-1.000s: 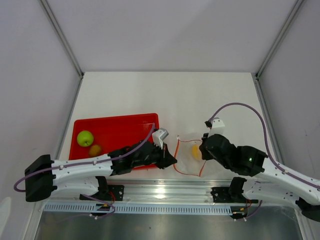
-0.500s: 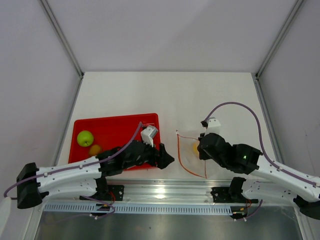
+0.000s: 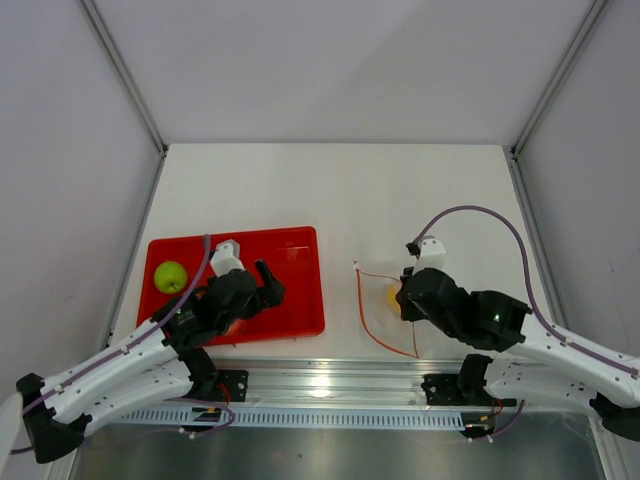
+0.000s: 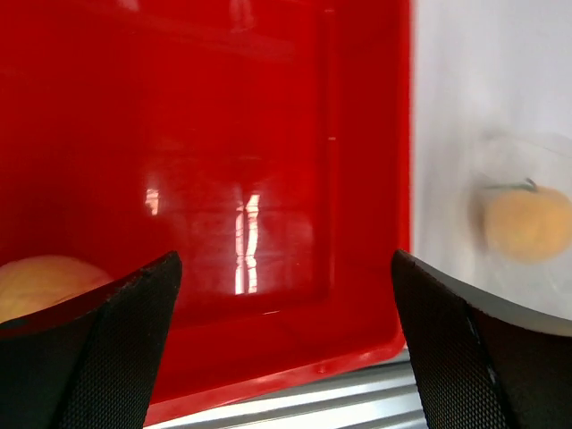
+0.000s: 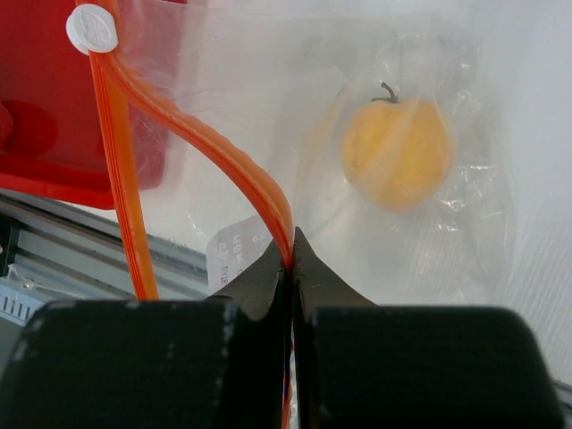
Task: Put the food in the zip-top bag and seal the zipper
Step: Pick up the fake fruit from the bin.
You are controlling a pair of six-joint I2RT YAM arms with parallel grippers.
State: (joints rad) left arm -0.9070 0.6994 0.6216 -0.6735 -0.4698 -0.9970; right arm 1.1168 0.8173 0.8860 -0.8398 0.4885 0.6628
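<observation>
The zip-top bag (image 5: 268, 98) is clear film edged by an orange zipper (image 5: 125, 197), on the counter (image 3: 400, 200) right of the red tray (image 3: 295, 305). The right claw (image 5: 291, 259) is closed on the zipper at the near edge; a yellow-orange fruit (image 5: 396, 152) lies inside, beyond. The left claw (image 4: 284, 268) hangs open above the tray; one finger (image 4: 98, 357) half hides a pale fruit (image 4: 40, 281). The green apple (image 3: 170, 276) lies at the tray's left end.
</observation>
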